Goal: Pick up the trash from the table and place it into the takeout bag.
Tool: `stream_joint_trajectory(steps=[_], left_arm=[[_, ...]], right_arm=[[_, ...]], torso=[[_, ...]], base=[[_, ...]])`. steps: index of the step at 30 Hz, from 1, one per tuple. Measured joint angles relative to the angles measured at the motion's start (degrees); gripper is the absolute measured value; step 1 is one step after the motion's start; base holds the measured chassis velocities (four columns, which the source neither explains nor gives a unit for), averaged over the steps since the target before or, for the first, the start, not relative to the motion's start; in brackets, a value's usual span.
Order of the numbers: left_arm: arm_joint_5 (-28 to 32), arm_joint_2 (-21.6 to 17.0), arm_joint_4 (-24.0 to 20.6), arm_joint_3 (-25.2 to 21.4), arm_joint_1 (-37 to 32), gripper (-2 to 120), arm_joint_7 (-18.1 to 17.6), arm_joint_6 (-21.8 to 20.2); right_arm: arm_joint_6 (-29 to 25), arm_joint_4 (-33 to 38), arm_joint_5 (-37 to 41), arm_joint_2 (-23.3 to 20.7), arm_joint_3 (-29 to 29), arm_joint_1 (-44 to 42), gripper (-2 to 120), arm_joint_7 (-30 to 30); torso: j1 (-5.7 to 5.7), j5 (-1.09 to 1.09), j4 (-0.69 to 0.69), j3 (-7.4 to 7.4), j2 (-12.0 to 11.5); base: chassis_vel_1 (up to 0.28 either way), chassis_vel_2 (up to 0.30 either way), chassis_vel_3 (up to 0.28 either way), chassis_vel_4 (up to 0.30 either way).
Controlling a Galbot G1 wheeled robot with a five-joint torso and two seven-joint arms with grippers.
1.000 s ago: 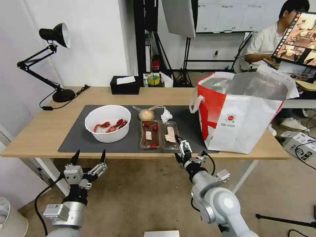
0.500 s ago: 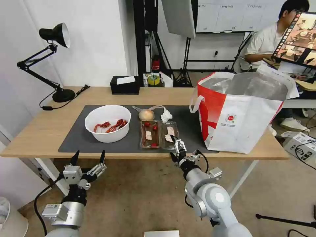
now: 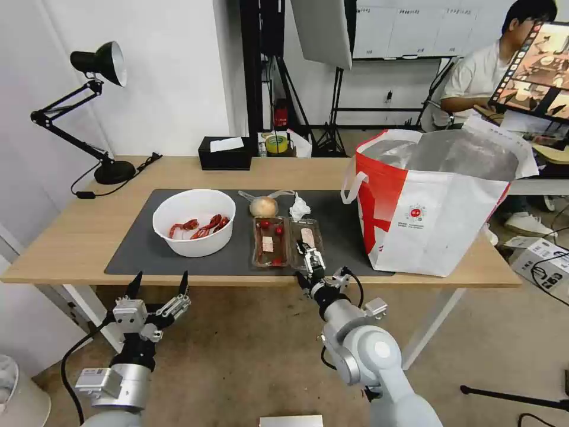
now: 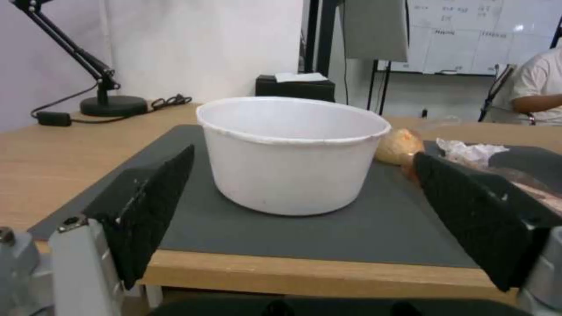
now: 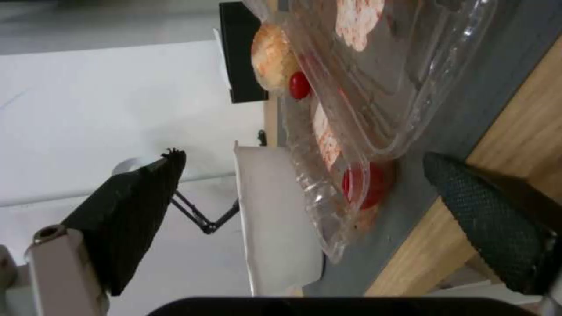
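The surface (image 3: 77, 249) is pale wood grain on white legs, with a flat, matte dark grey mat (image 3: 136, 249) laid across its middle. On the mat's left part stands a smooth white round bowl (image 3: 194, 222) with straight, slightly flared walls and a thin rolled rim; red crayfish shells (image 3: 201, 226) lie inside it. Just right of the bowl lie two clear rectangular plastic trays side by side, the left tray (image 3: 269, 242) and the right tray (image 3: 305, 234), thin, glossy and crinkled, holding red round bits and pale scraps. Behind them sit a tan ball (image 3: 264, 206) in a clear knotted bag and a crumpled white tissue (image 3: 299, 208). At the right end of the surface stands the takeout bag (image 3: 432, 219), boxy and stiff, white and red outside, silver foil inside, with white strap handles and a small round red logo, its mouth gaping.

The right tool (image 3: 311, 267) reaches up from below the front edge to the near end of the right tray, rolled onto its side; its ribbed black fingers (image 5: 486, 219) stand apart on either side of the tray's rim, not touching it.

The left tool (image 3: 159, 283) hangs below the front edge before the bowl, pointed forward, its dark wedge fingers (image 4: 146, 197) spread wide and holding nothing.
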State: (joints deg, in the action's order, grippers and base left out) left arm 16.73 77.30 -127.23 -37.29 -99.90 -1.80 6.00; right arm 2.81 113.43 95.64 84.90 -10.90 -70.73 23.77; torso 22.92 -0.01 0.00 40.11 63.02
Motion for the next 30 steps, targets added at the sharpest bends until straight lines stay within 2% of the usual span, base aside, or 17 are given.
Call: stream_joint_trajectory(steps=[30], left_arm=[[0.1, -0.1, 0.0, -0.3, -0.4, 100, 0.0, 0.1]], right_arm=[[0.1, -2.2, 0.0, 0.6, 0.3, 2.2, 100, 0.1]], torso=[[-0.01, 0.01, 0.01, 0.00, 0.0]], base=[[0.000, 0.000, 0.000, 0.000]])
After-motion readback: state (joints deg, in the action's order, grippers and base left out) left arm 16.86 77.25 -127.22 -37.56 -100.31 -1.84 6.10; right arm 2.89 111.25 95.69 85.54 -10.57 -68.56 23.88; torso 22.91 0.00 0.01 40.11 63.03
